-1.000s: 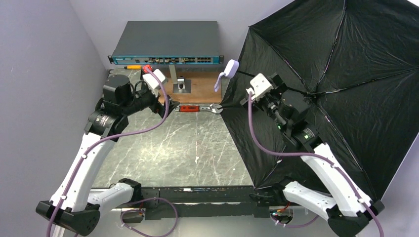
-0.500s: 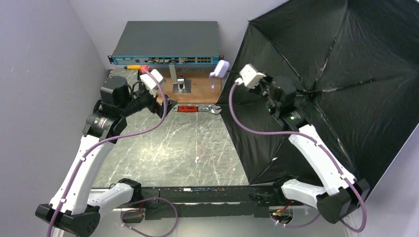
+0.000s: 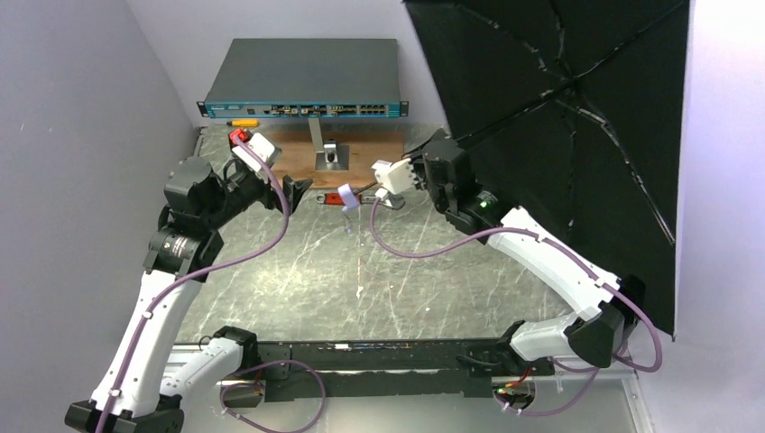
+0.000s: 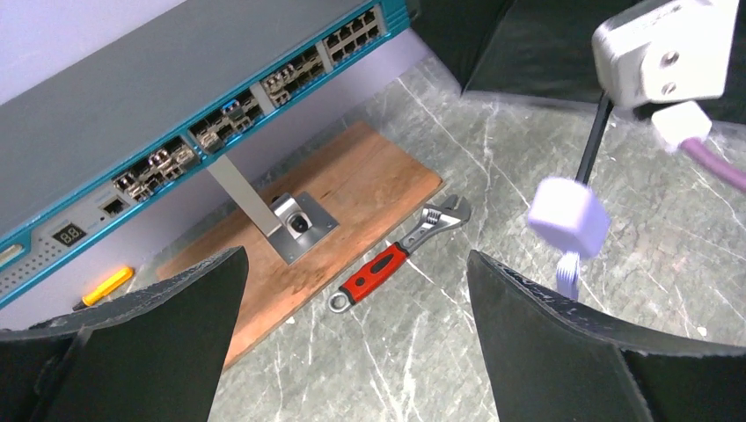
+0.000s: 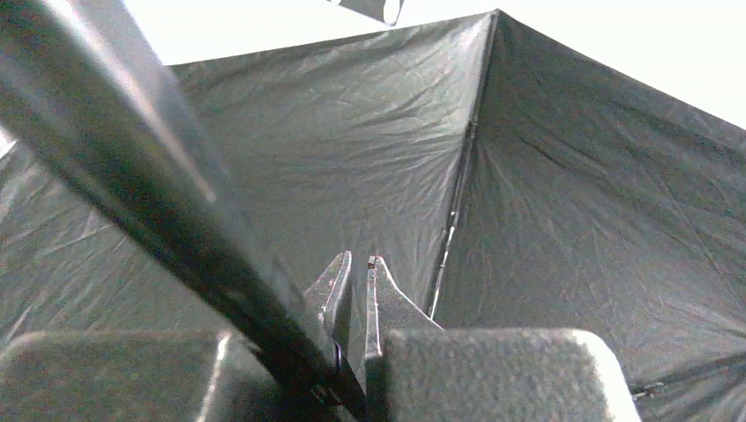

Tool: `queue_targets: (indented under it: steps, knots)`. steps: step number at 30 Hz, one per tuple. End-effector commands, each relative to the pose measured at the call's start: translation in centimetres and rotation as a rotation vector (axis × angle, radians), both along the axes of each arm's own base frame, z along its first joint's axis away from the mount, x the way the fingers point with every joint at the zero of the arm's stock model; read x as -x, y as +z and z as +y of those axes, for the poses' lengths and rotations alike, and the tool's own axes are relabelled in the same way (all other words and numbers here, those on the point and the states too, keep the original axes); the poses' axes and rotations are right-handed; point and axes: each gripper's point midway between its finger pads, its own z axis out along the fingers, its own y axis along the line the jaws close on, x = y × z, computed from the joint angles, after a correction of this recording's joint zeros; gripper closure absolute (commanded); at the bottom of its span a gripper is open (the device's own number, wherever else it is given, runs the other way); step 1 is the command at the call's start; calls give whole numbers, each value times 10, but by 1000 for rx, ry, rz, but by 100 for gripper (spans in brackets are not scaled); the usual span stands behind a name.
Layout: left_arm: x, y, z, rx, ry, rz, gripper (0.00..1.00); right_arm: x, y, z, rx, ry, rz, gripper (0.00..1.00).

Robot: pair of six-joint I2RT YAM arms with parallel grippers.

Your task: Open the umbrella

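R gripper [image 5: 359,261] pinching umbrella [image 3: 577,153] shaft [image 5: 158,176] | L gripper [image 4: 356,257] spread wide, empty | canopy looks fully out | tip: firm grip, steady shaft, clear of wrench [image 4: 396,257]

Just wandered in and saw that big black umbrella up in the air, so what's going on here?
A two-armed robot is holding up an open umbrella. Its canopy is already spread wide and lifted at the right side of the table. The right claw is closed on the thin black shaft, with the lilac handle sticking out over the table. The left claw is wide open and holds nothing, near a red-handled wrench lying on the table.
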Motion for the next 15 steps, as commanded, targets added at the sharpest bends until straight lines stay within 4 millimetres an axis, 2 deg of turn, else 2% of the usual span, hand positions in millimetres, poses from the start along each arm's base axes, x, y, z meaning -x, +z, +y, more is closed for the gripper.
queue_targets:
  steps: [1,4,6,10,15]
  knots:
    - [-1,11,5,71,26,-41,0,7,61,-60,199,-176,-123,100]
    - [-4,9,5,71,20,-33,0,3,44,-63,238,-165,-92,100]
    - [-6,8,5,68,19,-28,0,1,16,-59,271,-141,-58,100]
    - [-5,4,9,61,33,-15,0,-2,-23,-32,277,-57,-55,99]
    - [5,-16,19,18,58,44,0,-10,-61,3,143,-40,-7,20]
